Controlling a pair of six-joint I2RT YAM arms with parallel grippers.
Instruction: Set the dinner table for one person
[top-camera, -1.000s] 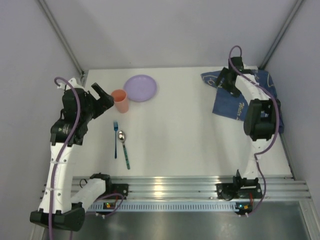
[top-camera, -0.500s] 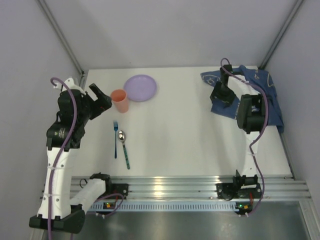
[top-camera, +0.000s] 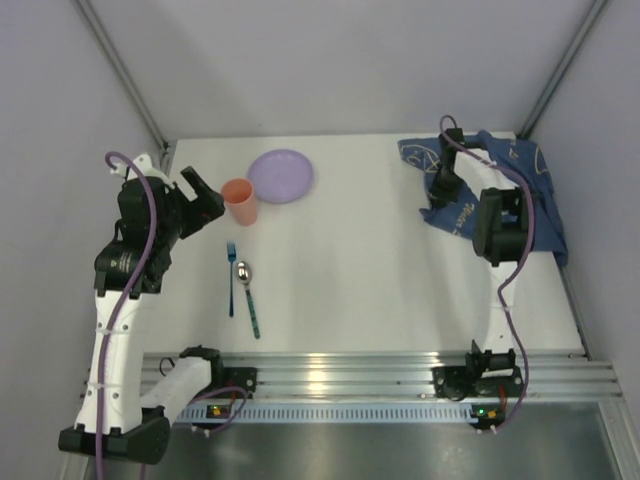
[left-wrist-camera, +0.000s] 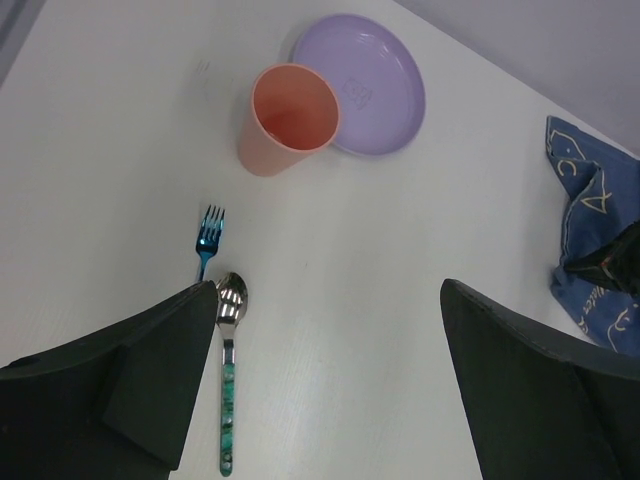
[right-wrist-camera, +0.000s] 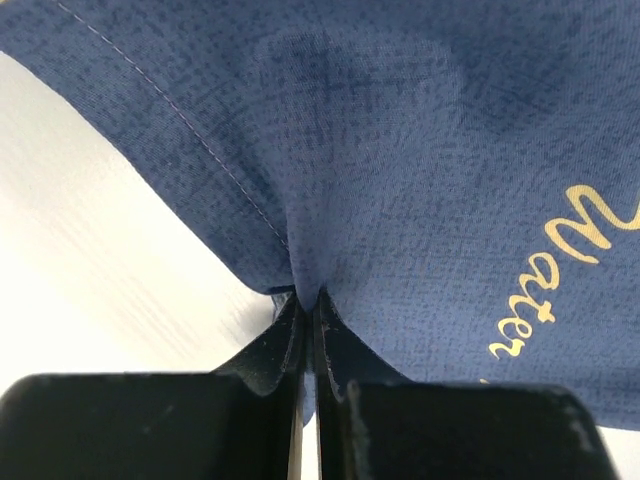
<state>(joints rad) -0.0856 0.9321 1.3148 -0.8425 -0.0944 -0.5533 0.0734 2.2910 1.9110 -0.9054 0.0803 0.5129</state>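
The dinner table (top-camera: 370, 260) is filling most of the top view, a plain white slab running from the arm bases at 6 o'clock to the back wall at 12. A blue cloth (top-camera: 465, 215) with gold lettering is lying crumpled at the table's 2 o'clock corner, reaching the right edge. The right gripper (right-wrist-camera: 303, 300) is pinching a fold of this cloth near its left border, jaws pressed together with only fabric between them, and the fabric is bunching into creases at the pinch. The left gripper (left-wrist-camera: 330, 380) is hanging above the table's 9 o'clock side with its jaws spread wide and nothing between them, pointing toward 1 o'clock. A round lilac plate (top-camera: 281, 175) is sitting at about 11 o'clock. An orange cup (top-camera: 240, 201) is standing upright just beside the plate, at the plate's 7 o'clock, apart from the gripper. A spoon (top-camera: 248, 298) with a green patterned handle is lying at 8 o'clock, bowl toward 12. A small blue fork (top-camera: 231, 278) is lying just beside it at the spoon's 9 o'clock, tines toward 12.
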